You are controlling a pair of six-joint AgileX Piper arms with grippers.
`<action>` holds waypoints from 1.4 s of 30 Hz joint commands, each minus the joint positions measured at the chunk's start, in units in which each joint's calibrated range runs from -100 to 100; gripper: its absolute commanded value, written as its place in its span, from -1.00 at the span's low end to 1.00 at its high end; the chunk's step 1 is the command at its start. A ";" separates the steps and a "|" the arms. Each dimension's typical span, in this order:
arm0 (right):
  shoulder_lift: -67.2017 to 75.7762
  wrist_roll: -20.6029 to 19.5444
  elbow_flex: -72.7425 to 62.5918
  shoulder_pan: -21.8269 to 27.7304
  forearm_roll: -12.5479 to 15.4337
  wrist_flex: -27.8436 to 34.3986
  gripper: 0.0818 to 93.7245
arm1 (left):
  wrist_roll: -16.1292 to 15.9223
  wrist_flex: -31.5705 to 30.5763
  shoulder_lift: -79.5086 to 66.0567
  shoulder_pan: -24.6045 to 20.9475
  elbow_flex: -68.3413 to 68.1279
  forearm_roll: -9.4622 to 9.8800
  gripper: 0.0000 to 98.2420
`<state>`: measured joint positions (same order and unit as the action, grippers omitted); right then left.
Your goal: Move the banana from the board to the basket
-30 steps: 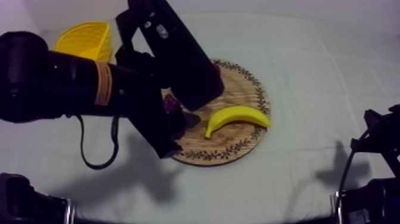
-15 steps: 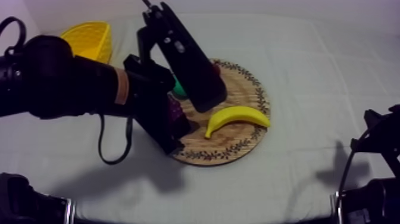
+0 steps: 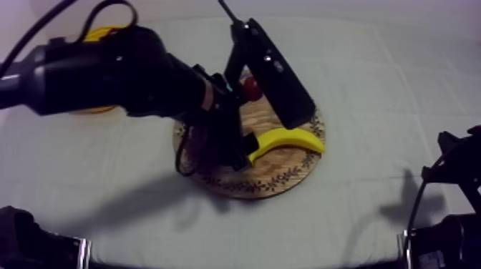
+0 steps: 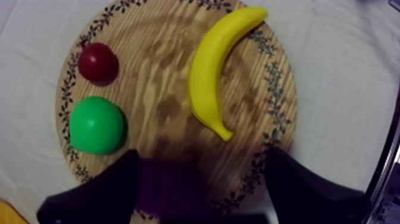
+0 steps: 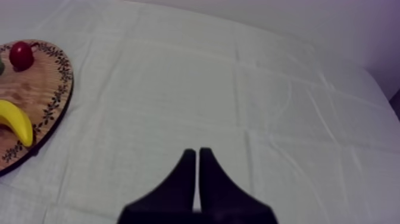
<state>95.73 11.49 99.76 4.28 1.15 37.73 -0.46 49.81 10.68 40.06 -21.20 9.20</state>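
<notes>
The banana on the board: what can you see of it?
The banana is a smooth, bright yellow toy, plastic-looking, curved and whole, with a tapered stem end. It lies flat on the wooden board, one end reaching the patterned rim. Only the board touches it; the open left tool hovers near its tip.

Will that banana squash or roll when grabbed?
Probably stiff and light: the banana looks like smooth moulded plastic. That smooth skin may slip. Lying flat on its curve on the wooden board, it seems unlikely to roll.
</notes>
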 commanded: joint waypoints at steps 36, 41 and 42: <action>0.02 0.01 0.02 0.00 -0.01 0.01 -0.99 | -3.02 31.23 37.58 0.99 41.61 1.28 -0.01; 0.02 0.01 0.02 0.00 -0.01 0.01 -0.99 | -1.22 32.69 38.84 1.69 42.79 2.37 -0.18; 0.02 0.01 0.02 0.00 -0.01 0.01 -0.99 | -0.87 32.91 38.91 1.79 43.01 2.61 -0.21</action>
<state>95.73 11.49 99.76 4.28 1.15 37.73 -1.77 82.56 49.52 41.83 21.70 11.59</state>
